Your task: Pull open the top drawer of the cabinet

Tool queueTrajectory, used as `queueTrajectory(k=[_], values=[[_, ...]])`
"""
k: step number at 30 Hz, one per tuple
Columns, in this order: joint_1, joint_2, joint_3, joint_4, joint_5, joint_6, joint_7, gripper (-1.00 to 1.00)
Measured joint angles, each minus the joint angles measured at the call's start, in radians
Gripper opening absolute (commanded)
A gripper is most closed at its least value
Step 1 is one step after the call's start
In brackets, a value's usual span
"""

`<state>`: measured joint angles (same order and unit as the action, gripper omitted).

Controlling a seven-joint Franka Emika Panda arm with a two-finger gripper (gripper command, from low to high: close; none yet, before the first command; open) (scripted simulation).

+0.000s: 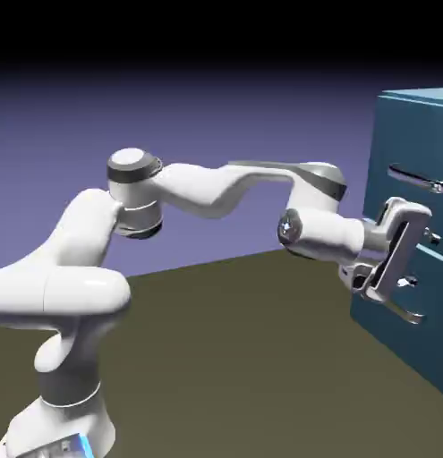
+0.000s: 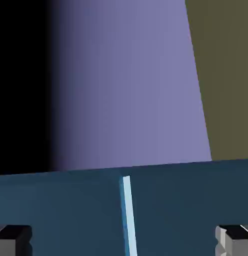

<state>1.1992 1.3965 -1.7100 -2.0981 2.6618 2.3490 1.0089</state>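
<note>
the cabinet (image 1: 413,233) stood at the right edge of the exterior view, a tall teal-blue box on the olive table (image 1: 242,349), and i could count two drawers in its front, one above the other. the top drawer (image 1: 420,156) sat flush with the cabinet face, shut as far as i could see, so nothing of its inside showed; the same held for the lower drawer (image 1: 430,295). each front carried one silver bar handle, two in all: the upper handle (image 1: 420,179) lay clear above my hand, and the lower handle (image 1: 430,236) was partly hidden behind my gripper (image 1: 405,297). my hand hung just before the cabinet front, at about the seam between the two drawers and lower than the top drawer's handle. my two fingers were spread wide, with nothing between them. in the hand view both grey fingertips (image 2: 13,239) sat far apart at the bottom corners, a band of teal cabinet between them with one pale blue strip (image 2: 128,215) down its middle, and backdrop and table beyond
</note>
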Motion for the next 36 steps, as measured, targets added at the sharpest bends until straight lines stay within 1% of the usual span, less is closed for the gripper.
queueTrajectory(k=[3,5,10,11,13,26,35,36], values=[[0.058,0.096,-0.084,0.035,0.13,-0.034,0.013,0.0],[0.066,0.109,-0.095,0.04,0.148,-0.038,0.015,0.0],[-0.052,0.106,-0.073,0.221,0.158,0.025,0.038,0.0],[-0.063,0.106,-0.071,0.238,0.159,0.032,0.04,-1.0],[-0.063,0.106,-0.071,0.238,0.159,0.032,0.04,-1.0],[0.254,0.126,-0.145,-0.233,0.118,-0.123,-0.01,-1.0],[0.511,0.176,-0.237,-0.559,0.032,-0.194,-0.017,-1.0],[0.537,0.184,-0.248,-0.589,0.02,-0.198,-0.015,1.0]])
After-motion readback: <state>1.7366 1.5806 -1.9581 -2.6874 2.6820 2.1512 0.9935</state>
